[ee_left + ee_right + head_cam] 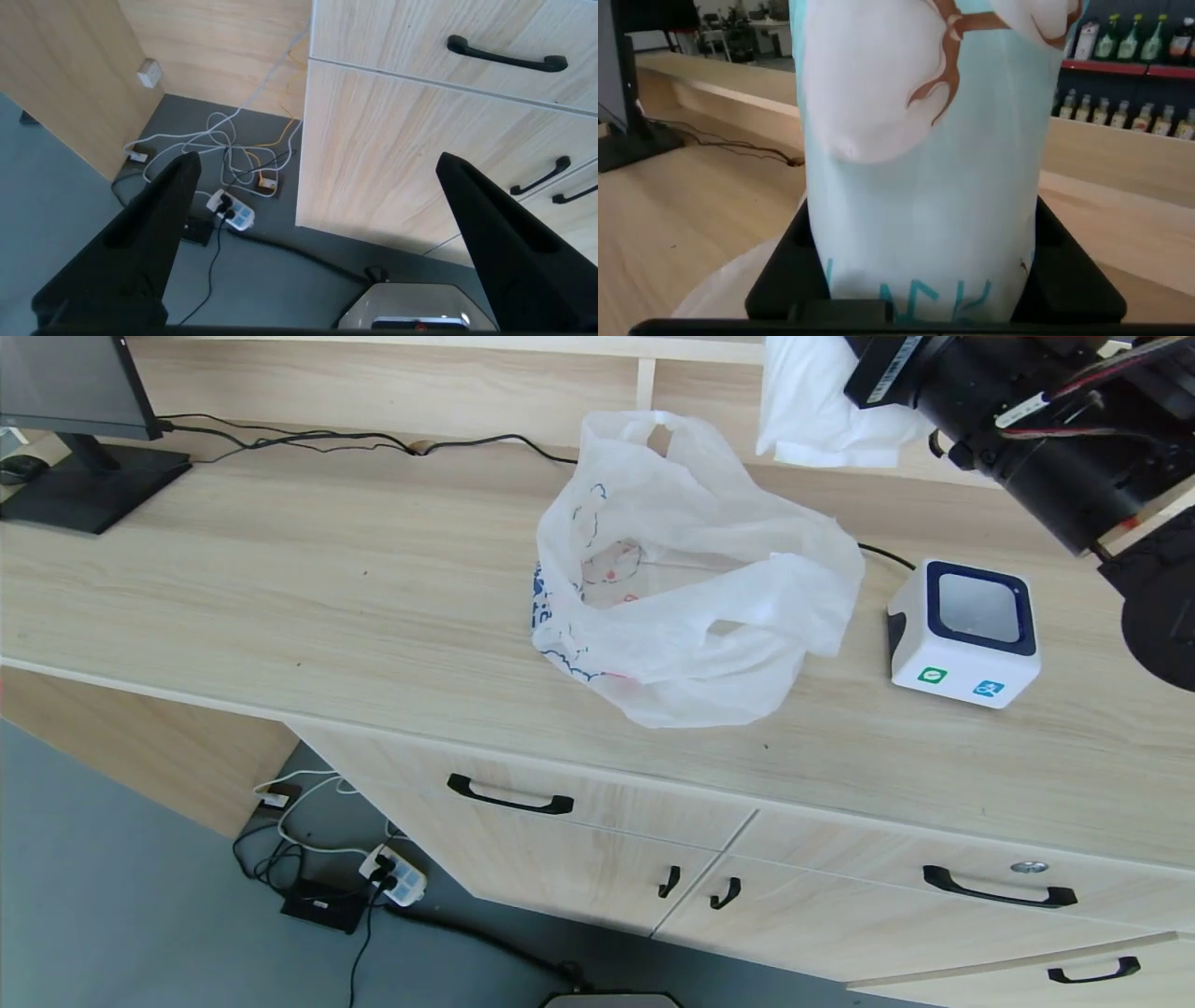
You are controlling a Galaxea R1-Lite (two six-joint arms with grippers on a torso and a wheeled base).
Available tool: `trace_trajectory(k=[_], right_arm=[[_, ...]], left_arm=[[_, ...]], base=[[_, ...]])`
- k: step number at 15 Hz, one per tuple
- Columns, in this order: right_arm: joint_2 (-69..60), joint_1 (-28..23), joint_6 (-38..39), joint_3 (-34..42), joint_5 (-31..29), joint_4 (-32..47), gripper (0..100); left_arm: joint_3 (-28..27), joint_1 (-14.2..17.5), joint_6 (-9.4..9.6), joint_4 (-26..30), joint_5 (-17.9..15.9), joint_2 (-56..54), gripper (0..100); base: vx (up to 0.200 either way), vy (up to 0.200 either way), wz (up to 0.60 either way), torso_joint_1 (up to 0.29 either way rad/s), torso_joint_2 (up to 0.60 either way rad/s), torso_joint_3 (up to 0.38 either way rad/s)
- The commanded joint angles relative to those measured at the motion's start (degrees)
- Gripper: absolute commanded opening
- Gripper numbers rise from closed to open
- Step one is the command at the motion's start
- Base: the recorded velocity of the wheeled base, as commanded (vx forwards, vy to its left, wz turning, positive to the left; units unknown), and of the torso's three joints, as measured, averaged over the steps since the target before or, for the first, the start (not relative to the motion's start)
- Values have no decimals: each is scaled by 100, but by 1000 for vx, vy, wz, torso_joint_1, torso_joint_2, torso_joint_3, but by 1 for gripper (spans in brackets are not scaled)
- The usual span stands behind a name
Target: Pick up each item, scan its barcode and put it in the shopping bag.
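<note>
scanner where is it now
Head view: the white cube scanner with blue-framed window sits on the wooden counter, right of the white plastic shopping bag.

Gripped pale-blue packet (920,201); open white bag (691,569) beside scanner (966,630)

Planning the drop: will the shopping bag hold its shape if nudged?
Probably not: the shopping bag is thin, crumpled film, so likely floppy and light. It sits loose on the counter, so a push may slide it.
</note>
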Motion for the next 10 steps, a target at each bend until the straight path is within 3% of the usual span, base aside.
trace_trajectory(k=[1, 6, 10], right_arm=[[681, 419, 62, -460, -43, 2, 0], [918, 657, 659, -108, -289, -103, 0], [1024, 648, 642, 208, -271, -262, 0]], left_arm=[[0, -4, 4, -4, 2, 9, 100], [0, -4, 4, -12, 2, 9, 100], [0, -4, -5, -12, 2, 9, 100]], base=[[0, 0, 0, 0, 0, 0], [0, 0, 0, 0, 0, 0], [0, 0, 0, 0, 0, 0]])
